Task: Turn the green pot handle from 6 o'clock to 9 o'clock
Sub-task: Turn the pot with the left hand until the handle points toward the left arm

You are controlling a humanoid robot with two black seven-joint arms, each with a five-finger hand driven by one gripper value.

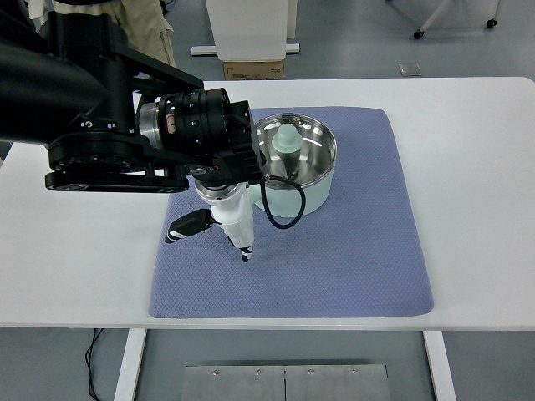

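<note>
Pot (pixel 303 163): pale green, steel-lined, on the blue mat (pixel 351 267) atop the white tabletop (pixel 476 150); its handle is hidden beneath the left hand (pixel 219 219), whose fingers (pixel 241 238) point down at the mat (grip cannot be told). Advice: sweep the handle clockwise in a steady arc about the pot's centre, without dragging the mat. Legible writing: none.
</note>
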